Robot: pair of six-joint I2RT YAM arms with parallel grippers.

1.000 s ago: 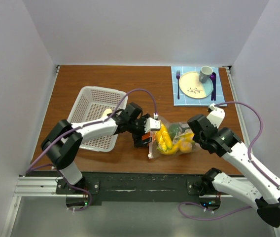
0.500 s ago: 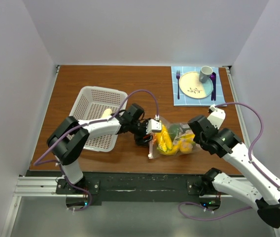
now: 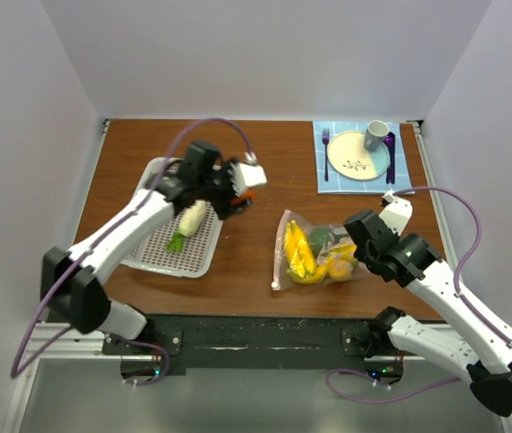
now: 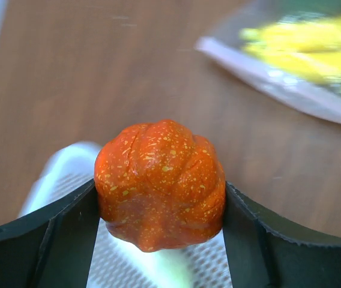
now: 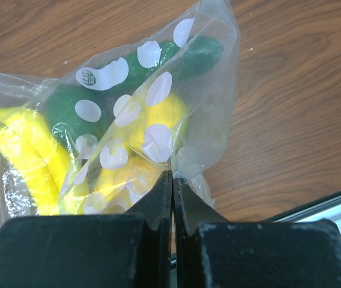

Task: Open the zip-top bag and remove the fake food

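The clear zip-top bag (image 3: 315, 253) lies on the table at front centre with its pinkish zip edge to the left; yellow bananas (image 5: 26, 150), a lemon and a dark green cucumber (image 5: 158, 60) show inside it. My right gripper (image 5: 173, 177) is shut on the bag's right edge. My left gripper (image 3: 242, 191) is shut on an orange-red round fruit (image 4: 160, 183) and holds it over the right rim of the white basket (image 3: 152, 248). A white-green piece (image 3: 188, 221) lies in the basket.
A blue mat with a yellow plate (image 3: 357, 155), fork, purple spoon and grey cup (image 3: 377, 135) lies at the back right. The basket stands at the left. Brown tabletop lies between basket and bag.
My left gripper has pulled back from the bag's mouth, up and to the left, with the orange-red fruit in it, and now hangs over the basket. The right gripper has kept its hold.
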